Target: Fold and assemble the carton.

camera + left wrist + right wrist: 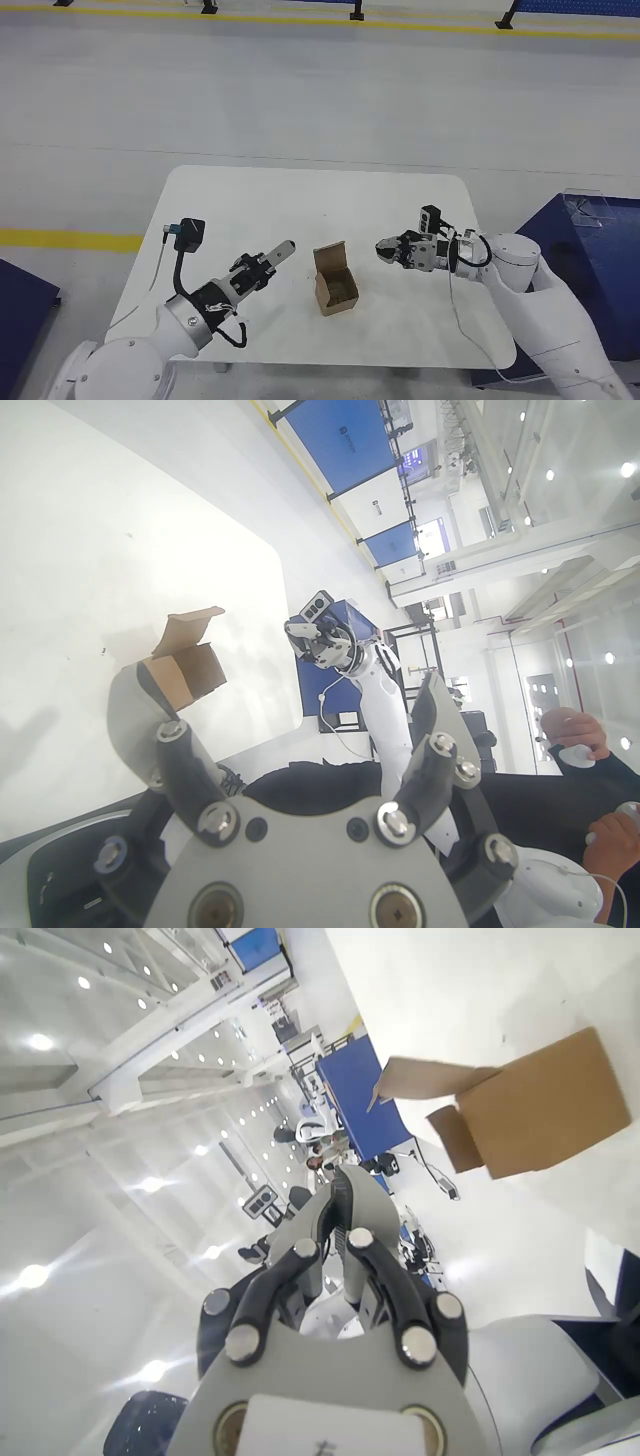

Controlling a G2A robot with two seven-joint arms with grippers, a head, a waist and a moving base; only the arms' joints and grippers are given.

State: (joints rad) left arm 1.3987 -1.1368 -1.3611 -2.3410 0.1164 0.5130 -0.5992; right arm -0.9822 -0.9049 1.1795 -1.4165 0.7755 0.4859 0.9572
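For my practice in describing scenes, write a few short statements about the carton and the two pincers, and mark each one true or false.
1. The carton stands on the table between the two pincers. True.
2. The left pincer grips the carton. False: it is open, beside the carton, holding nothing.
3. The right pincer is shut. True.
4. The carton's top is closed. False: the top is open, with one flap standing up.
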